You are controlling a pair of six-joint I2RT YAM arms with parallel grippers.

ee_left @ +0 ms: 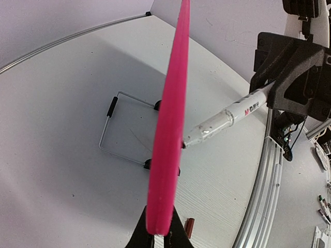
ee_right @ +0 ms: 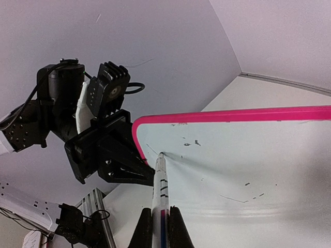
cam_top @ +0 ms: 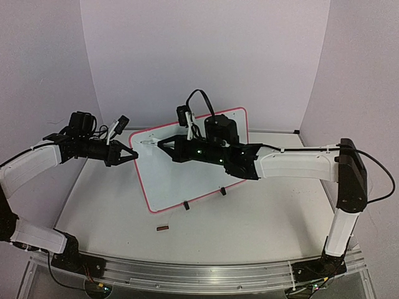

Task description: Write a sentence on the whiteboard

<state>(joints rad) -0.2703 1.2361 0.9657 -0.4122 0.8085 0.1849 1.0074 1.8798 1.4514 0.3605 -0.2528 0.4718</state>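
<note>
The whiteboard [cam_top: 181, 180], white with a red rim, stands tilted on two black clip feet [cam_top: 186, 205]. My left gripper [cam_top: 132, 154] is shut on its left rim; the left wrist view shows the board edge-on [ee_left: 168, 129] between the jaws [ee_left: 159, 235]. My right gripper [ee_right: 161, 227] is shut on a white marker [ee_right: 161, 191], whose tip touches the board [ee_right: 248, 170] near its upper left corner. The marker also shows in the left wrist view [ee_left: 227, 116] and in the top view [cam_top: 149, 142]. No sentence is readable: only a short thin stroke [ee_right: 151, 150] by the tip and faint specks.
A wire stand [ee_left: 121, 124] props the board from behind. A small brown piece [cam_top: 163, 229] lies on the table in front of the board and also shows in the left wrist view [ee_left: 189, 226]. An aluminium rail [cam_top: 199, 271] runs along the near edge.
</note>
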